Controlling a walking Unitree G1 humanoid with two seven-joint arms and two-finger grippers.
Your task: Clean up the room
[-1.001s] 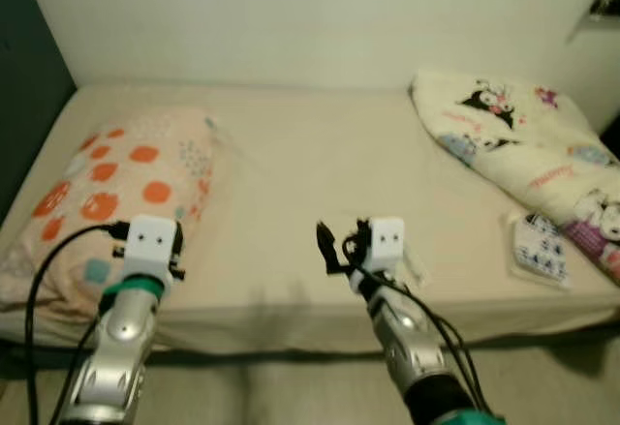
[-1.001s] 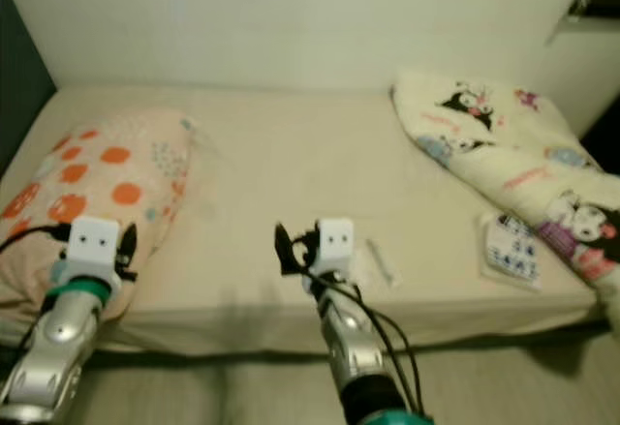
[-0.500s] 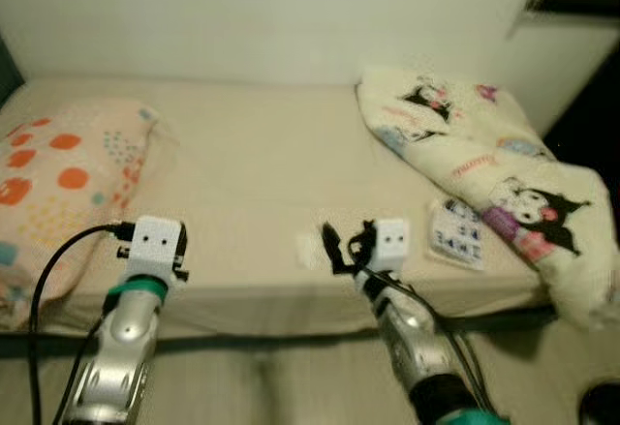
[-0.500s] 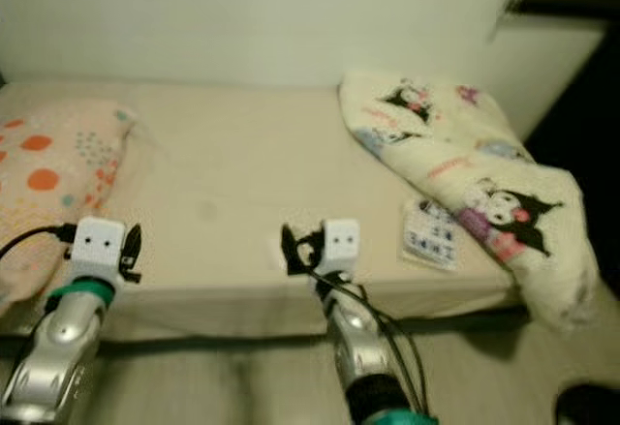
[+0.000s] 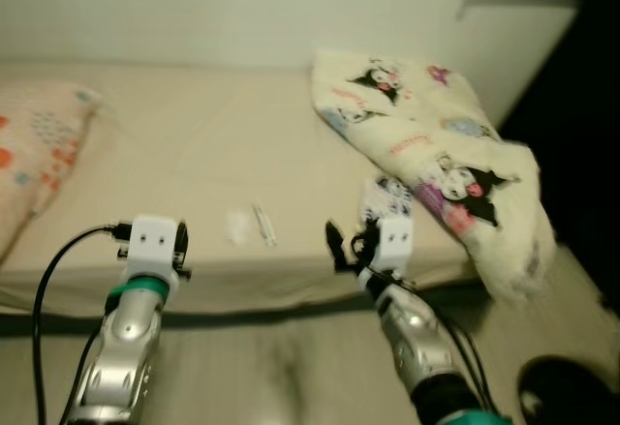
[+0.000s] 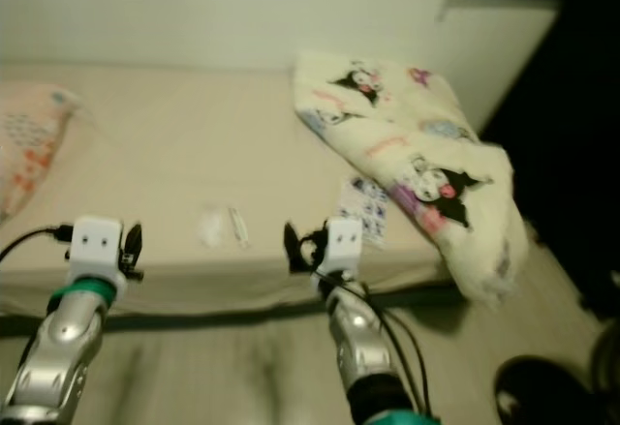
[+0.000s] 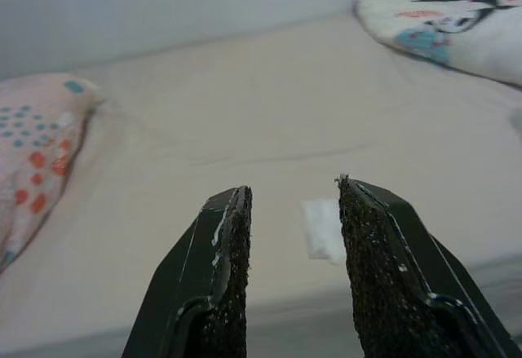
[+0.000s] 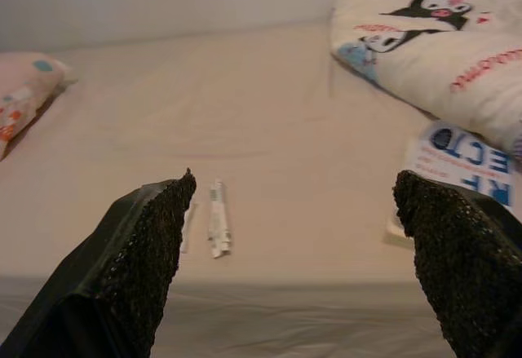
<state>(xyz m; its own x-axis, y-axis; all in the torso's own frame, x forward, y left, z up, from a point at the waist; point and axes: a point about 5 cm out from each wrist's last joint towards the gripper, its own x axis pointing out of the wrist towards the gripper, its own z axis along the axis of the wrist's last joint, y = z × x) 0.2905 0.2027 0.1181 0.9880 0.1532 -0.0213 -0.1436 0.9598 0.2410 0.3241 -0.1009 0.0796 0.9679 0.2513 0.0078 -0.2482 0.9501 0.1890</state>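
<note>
Both pincers hover before the bed (image 5: pixel 194 144): the left pincer (image 7: pixel 289 211) slightly parted, the right pincer (image 8: pixel 302 211) spread wide, both empty. A small white wrapper (image 8: pixel 217 218) lies near the bed's front edge, well left of the cartoon-print blanket (image 5: pixel 426 154).

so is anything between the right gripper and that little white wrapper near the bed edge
Nothing visible. The right gripper is open and held off the bed, and the right wrist view shows only bare sheet between it and the white wrapper. The printed packet and the cartoon blanket lie off to the side.
</note>
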